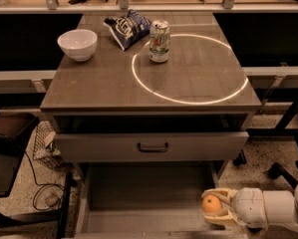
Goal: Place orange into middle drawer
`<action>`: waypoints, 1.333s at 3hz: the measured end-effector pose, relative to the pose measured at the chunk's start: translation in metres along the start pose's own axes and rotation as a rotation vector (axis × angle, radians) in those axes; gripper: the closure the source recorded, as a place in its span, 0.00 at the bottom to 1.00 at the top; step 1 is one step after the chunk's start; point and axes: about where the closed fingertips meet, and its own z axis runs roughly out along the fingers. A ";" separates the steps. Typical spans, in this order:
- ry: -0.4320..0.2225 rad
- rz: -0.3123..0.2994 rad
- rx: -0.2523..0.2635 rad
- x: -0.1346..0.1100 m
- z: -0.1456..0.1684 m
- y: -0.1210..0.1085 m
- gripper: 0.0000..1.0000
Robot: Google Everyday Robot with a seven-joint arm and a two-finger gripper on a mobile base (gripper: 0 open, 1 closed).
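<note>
Holding the orange, the gripper sits low at the right of the camera view, its white arm reaching in from the right edge. The pale jaws are closed around the fruit, one above it and one below, and they point left. The orange is up in that grip, clear of any surface.

Just left of the jaws and below them lies the middle drawer, pulled out, with its flat grey floor bare. The orange hangs about over the drawer's right wall near the front; whether it is inside that wall or just outside it cannot be told.

Above and left of the jaws is the grey drawer front with its dark bar handle. Higher up is the desk, well apart from the jaws. A ring of light lies on its right half. The soda can stands upright on the ring's far left edge, the chip bag lies just beside it to the left, and the white bowl rests near the desk's far left corner.

Far left of the jaws, on the speckled floor, a wire basket and a dark cable lie beside the cabinet.
</note>
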 end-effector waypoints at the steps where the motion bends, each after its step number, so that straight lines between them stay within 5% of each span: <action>1: 0.000 0.000 0.000 0.000 0.000 0.000 1.00; 4: -0.099 -0.014 -0.013 0.027 0.137 -0.038 1.00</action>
